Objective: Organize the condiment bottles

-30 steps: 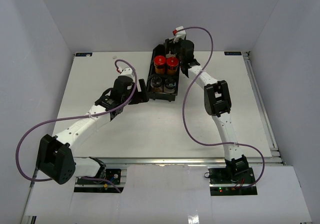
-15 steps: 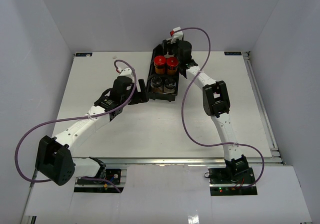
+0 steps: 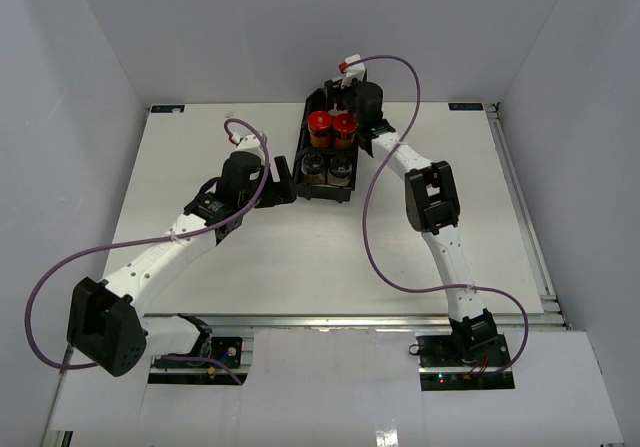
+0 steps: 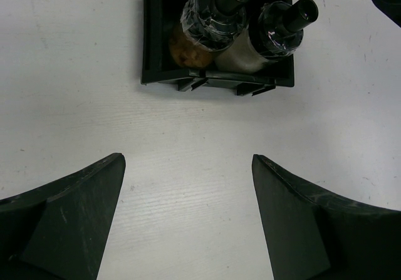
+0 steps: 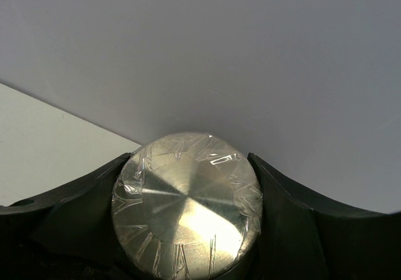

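Note:
The black tray (image 3: 303, 139) lies at the table's far middle. Two amber bottles with red caps (image 3: 319, 124) (image 3: 344, 127) stand in its middle compartment. Two pale bottles with dark caps (image 3: 314, 166) (image 3: 341, 170) stand in its near compartment and also show in the left wrist view (image 4: 213, 10) (image 4: 280, 26). My right gripper (image 3: 337, 97) is over the tray's far end. In the right wrist view it (image 5: 191, 161) is shut on a bottle with a flat grey lid (image 5: 187, 205). My left gripper (image 4: 188, 161) is open and empty over bare table, just short of the tray's near end (image 4: 216, 79).
White walls close in the table at the back and on both sides. The right arm's purple cable (image 3: 372, 197) loops above the table right of the tray. The left arm's cable (image 3: 255, 167) arcs by the tray's left side.
My right wrist has edged slightly left at the tray's far end. My left arm has shifted a little. The bottles in the tray have not moved.

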